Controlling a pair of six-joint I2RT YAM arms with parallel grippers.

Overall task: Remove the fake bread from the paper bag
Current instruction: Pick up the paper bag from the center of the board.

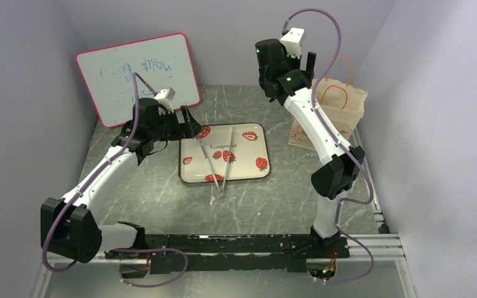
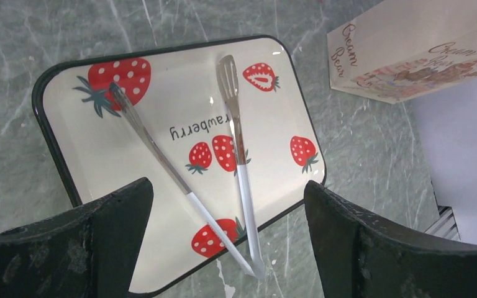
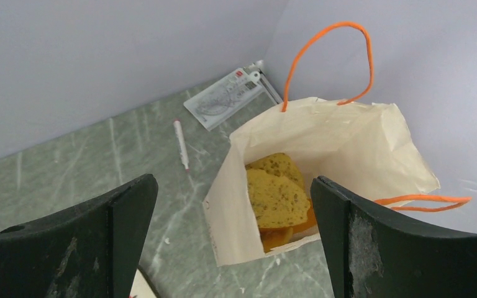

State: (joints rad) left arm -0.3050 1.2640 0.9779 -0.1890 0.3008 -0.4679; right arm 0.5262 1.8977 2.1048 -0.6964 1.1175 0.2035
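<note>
The right gripper (image 3: 233, 183), spread wide and empty, hangs above the paper bag (image 3: 360, 143). Descending, it may crush the wall onto the fake bread (image 3: 276, 198).

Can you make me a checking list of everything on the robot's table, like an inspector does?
Surface: grey marbled table, a few white specks.
Job's things: paper bag stands open by the right wall; fake bread inside it, none out.
Clutter: tongs on strawberry tray; whiteboard leaning at the back; pen and flat packet by the wall.
Grippers: left gripper over the tray, right gripper over the bag; both jaws open, empty.
Cables: purple cables loop along both arms.
Surroundings: plain pale walls.
</note>
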